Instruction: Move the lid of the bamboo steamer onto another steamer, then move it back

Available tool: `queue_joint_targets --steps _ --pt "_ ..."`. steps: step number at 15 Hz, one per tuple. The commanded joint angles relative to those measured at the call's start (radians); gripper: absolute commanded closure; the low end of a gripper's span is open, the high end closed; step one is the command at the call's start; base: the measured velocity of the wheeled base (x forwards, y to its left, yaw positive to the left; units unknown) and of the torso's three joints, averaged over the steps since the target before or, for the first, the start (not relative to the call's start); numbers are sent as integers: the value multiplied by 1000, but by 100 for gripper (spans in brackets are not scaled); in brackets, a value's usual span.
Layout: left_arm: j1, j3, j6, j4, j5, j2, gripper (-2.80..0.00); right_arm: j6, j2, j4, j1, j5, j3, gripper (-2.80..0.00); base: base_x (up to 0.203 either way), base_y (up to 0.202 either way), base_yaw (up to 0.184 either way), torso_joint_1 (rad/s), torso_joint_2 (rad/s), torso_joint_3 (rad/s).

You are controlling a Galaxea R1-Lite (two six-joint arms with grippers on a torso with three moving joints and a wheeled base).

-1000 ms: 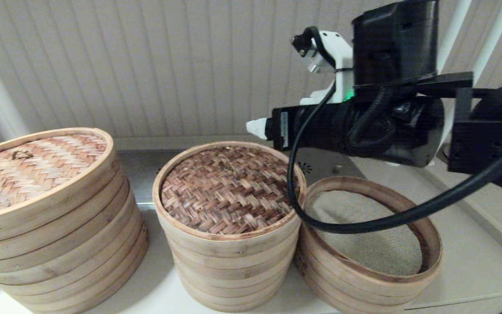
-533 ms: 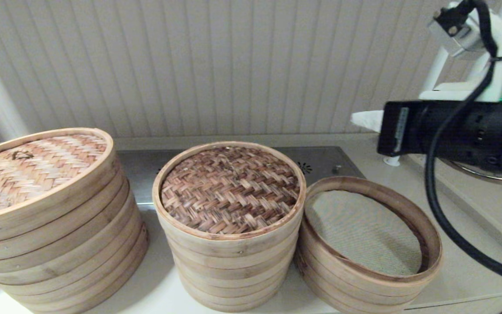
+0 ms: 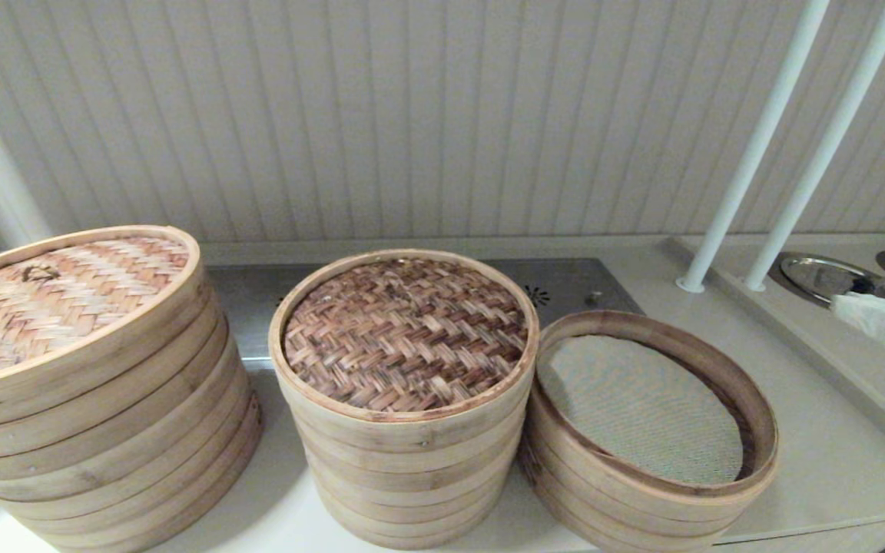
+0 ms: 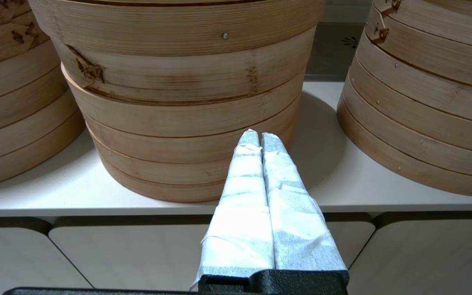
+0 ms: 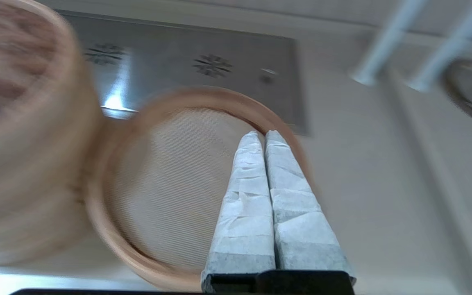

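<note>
The bamboo steamer lid [image 3: 406,334], dark herringbone weave with a pale rim, lies on the taller middle stack [image 3: 412,476]. To its right and touching that stack stands the other steamer [image 3: 764,459], short, uncovered, with a grey-green mesh liner. My right gripper [image 3: 836,304] shows only as a white-wrapped tip at the right edge of the head view. In the right wrist view it [image 5: 260,134] is shut and empty, over the short steamer's rim [image 5: 109,229]. My left gripper [image 4: 259,136] is shut and empty, low in front of the counter, pointing at the wide left stack's base [image 4: 187,123].
A wider stack with a lighter tan looped lid [image 3: 58,299] fills the left. Two white poles [image 3: 750,153] rise at the back right beside round metal dishes [image 3: 823,275]. A steel panel [image 3: 565,284] lies behind the steamers. The counter's front edge [image 4: 96,209] runs above cabinet fronts.
My right arm has swung away from above the steamers to the right and downward, leaving only its tip in the head view. The lid has stayed on the middle stack.
</note>
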Motion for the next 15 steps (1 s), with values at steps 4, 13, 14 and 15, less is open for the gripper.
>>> queue_joint_targets --steps 4,13,14,15 --pt "0 0 0 0 1 0 0 -13 -281 25 -35 -122 189 0 0 0 0 0 0 0" --pt "0 0 0 1 1 0 0 -60 -646 342 -328 -108 220 0 0 0 0 0 0 0" --pt "0 0 0 0 1 0 0 -61 -674 358 -360 -92 237 0 0 0 0 0 0 0" --pt "0 0 -1 0 1 0 0 -53 -694 371 -396 -78 266 0 0 0 0 0 0 0"
